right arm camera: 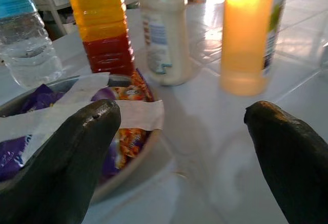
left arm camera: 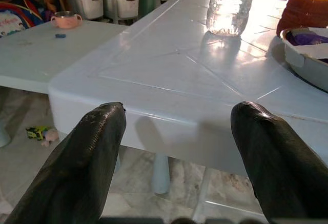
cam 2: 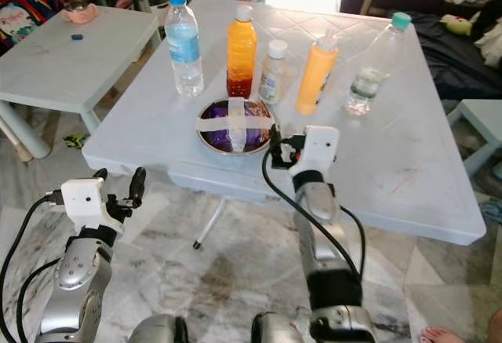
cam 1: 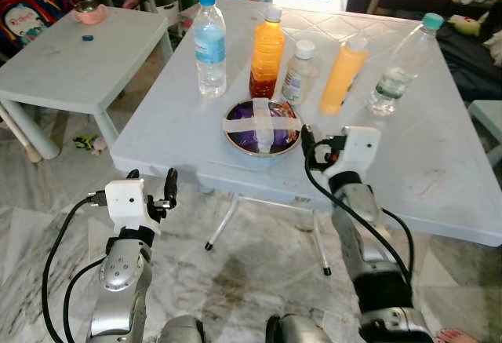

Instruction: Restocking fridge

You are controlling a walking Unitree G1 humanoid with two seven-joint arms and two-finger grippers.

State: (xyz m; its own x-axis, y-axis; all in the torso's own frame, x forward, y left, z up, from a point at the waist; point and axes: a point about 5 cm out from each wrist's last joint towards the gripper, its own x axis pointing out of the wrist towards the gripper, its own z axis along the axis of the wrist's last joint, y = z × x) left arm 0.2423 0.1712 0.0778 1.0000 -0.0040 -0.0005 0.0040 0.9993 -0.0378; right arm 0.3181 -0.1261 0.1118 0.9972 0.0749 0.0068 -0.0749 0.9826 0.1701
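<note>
Your left gripper (cam 1: 161, 190) raised low on the left, silver forearm bent upward, black fingers (left arm camera: 77, 167) spread wide apart, your right gripper (cam 1: 307, 145) reaching further forward and higher, fingers (right arm camera: 66, 152) likewise parted, both wrists level.

Daylight, bright from far side | glare on table (left arm camera: 169, 70) (wrist views) | near fingers (right arm camera: 72, 157) soft-focused

Five bottles stand in a row behind a bowl on the table.
The bowl (cam 1: 263, 126) sits near the table (cam 1: 439, 178) front edge; a smaller table (cam 1: 70, 68) stands left.
</note>
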